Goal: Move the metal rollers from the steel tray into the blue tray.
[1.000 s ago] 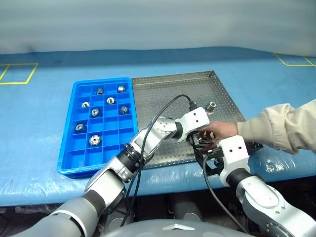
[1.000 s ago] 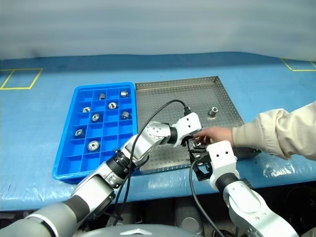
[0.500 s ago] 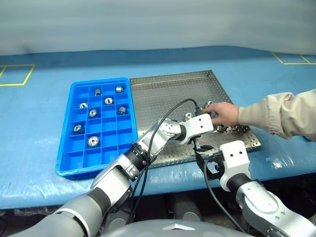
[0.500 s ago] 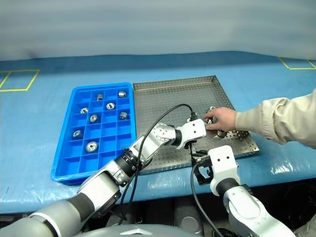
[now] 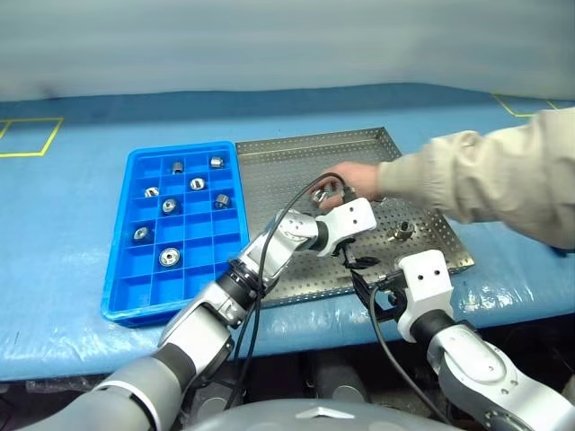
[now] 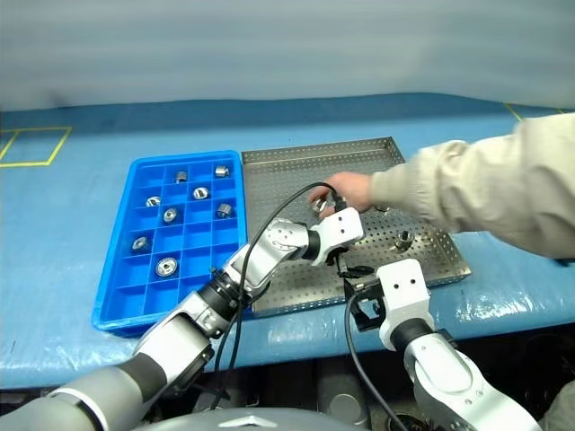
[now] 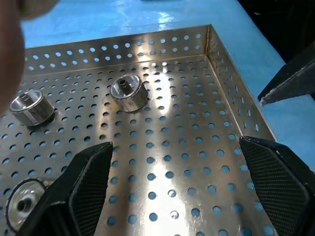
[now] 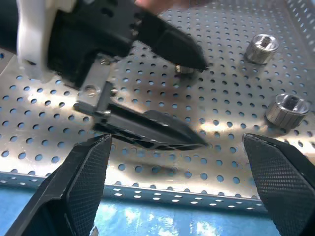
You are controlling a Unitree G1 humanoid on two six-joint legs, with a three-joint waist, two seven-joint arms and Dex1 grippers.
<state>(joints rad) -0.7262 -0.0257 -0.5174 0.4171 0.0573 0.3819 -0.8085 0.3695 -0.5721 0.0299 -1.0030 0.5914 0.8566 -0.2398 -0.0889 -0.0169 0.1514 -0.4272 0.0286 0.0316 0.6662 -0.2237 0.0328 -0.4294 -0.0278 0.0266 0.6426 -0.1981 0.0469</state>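
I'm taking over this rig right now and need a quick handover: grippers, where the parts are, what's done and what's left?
Left gripper: open, empty, low over the steel tray near its front edge.
Right gripper: open, empty, at the tray's front edge, facing the left one.
A person's hand is reaching in over the middle of the steel tray; take care.
Done: eight metal rollers sit in the blue tray, one per compartment.
Left: at least three rollers on the steel tray; another may be under the hand. Neither gripper holds one.
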